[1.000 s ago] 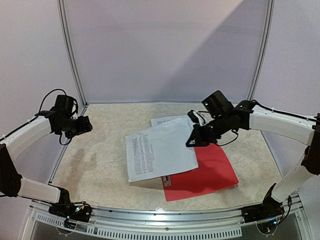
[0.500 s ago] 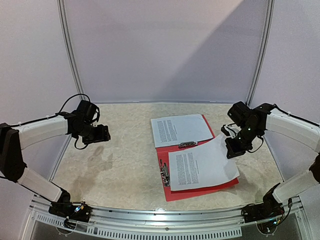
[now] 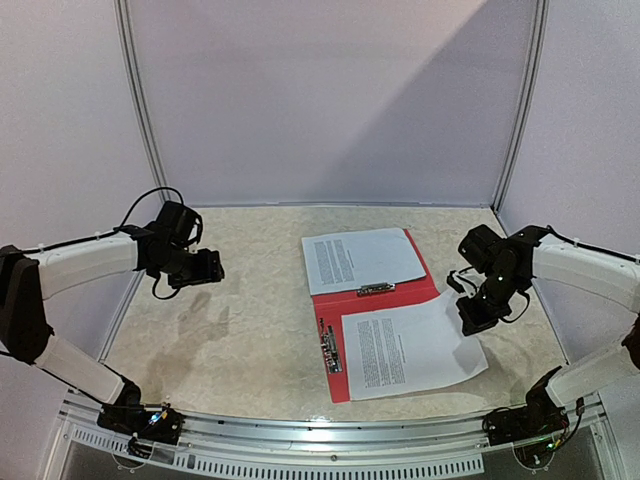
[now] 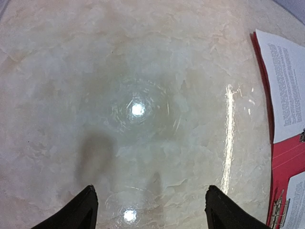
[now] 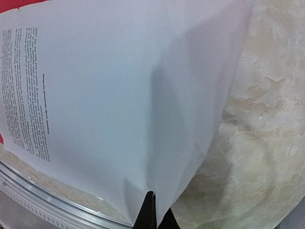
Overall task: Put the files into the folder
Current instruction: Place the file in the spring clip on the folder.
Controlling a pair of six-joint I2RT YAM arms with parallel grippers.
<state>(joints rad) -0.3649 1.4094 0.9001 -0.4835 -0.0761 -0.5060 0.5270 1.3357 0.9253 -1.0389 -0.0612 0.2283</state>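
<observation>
The sheet (image 3: 410, 345) now lies flat on the open folder (image 3: 400, 300), centre-right; right gripper (image 3: 474, 318) still pinches its edge; left gripper (image 3: 207, 268) gapes empty; letting go seems next.

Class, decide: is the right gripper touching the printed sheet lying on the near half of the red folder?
Touching. The right wrist view shows the right gripper shut on the printed sheet at its edge, the paper creasing up from the pinch.

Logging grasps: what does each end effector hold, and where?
Right end effector pinches the near sheet at its right edge; left end effector is open, empty.
</observation>
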